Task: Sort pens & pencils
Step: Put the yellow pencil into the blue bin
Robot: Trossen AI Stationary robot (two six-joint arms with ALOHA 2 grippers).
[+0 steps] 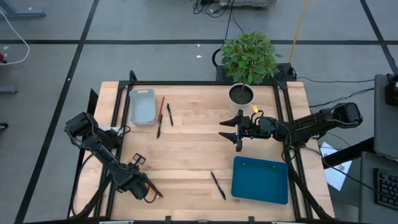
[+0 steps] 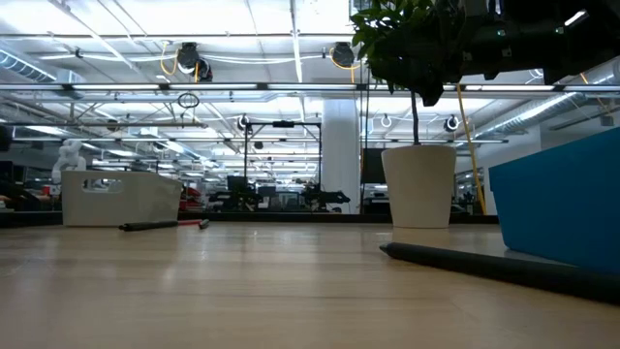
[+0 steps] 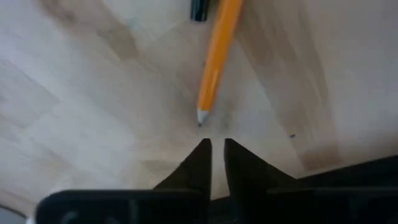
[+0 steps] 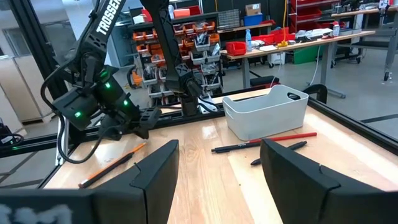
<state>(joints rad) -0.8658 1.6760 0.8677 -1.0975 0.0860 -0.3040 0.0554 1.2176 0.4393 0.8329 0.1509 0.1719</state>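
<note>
Reading "TROSSEN" on the left arm (image 4: 106, 22), whose gripper (image 3: 213, 149) looks nearly pressed together just short of an orange pencil (image 3: 217, 59).

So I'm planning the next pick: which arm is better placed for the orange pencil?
Left. The left gripper sits right at the orange pencil tip, fingers nearly shut, not on it. The right gripper hangs open by the plant pot, across the table.
</note>
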